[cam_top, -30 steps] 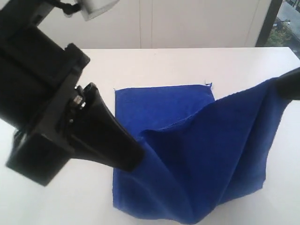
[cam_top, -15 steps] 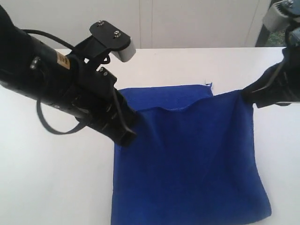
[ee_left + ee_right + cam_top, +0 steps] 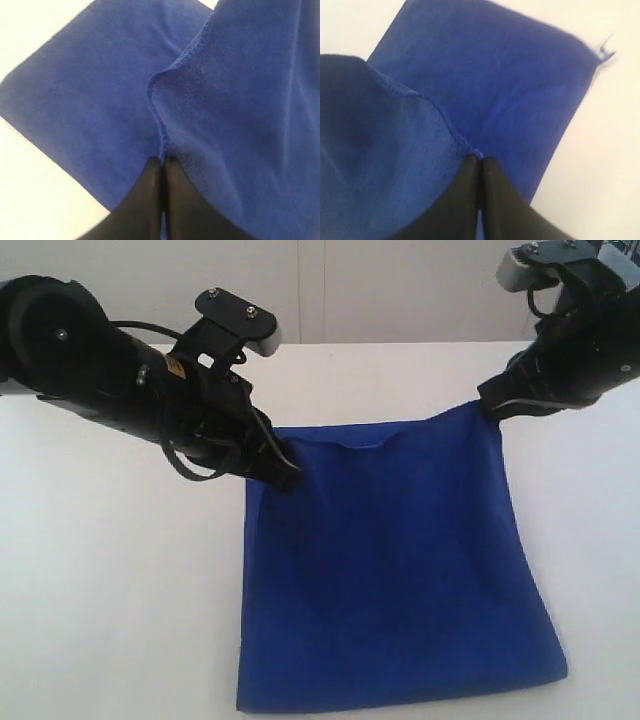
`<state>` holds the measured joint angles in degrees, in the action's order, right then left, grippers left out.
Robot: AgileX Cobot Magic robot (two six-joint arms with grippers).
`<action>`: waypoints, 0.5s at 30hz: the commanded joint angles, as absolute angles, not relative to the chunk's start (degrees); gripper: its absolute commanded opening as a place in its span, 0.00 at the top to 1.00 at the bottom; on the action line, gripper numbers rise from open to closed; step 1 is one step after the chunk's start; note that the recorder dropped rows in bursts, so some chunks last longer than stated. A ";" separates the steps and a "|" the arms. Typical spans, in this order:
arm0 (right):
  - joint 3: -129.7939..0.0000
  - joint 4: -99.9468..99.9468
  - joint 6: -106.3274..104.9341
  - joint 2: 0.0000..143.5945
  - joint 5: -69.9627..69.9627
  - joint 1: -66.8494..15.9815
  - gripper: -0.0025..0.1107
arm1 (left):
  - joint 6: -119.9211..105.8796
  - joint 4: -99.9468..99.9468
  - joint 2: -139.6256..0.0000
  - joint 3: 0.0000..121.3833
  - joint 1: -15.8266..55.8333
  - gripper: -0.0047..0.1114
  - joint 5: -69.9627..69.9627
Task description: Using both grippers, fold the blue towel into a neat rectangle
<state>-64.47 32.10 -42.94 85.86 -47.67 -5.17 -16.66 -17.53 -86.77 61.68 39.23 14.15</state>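
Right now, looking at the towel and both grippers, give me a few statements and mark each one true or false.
1. The left gripper is shut on an edge of the towel. True.
2. The right gripper is open and clear of the towel. False: it is shut on the towel's edge.
3. The towel lies flat in one layer. False: the gripped part is held up over a lower layer that lies on the table.
4. The table is white. True.
5. A loose thread sticks out at a corner of the lower layer. True.
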 commanded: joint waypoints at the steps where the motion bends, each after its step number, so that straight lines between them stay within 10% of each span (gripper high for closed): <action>1: -69.37 31.46 -43.05 89.56 -47.25 -4.96 0.98 | -14.87 -17.98 -88.72 64.50 36.34 0.96 12.34; 15: -79.92 31.33 -41.83 100.57 -46.61 -4.96 0.98 | -15.25 -17.62 -98.19 74.12 32.79 0.96 11.96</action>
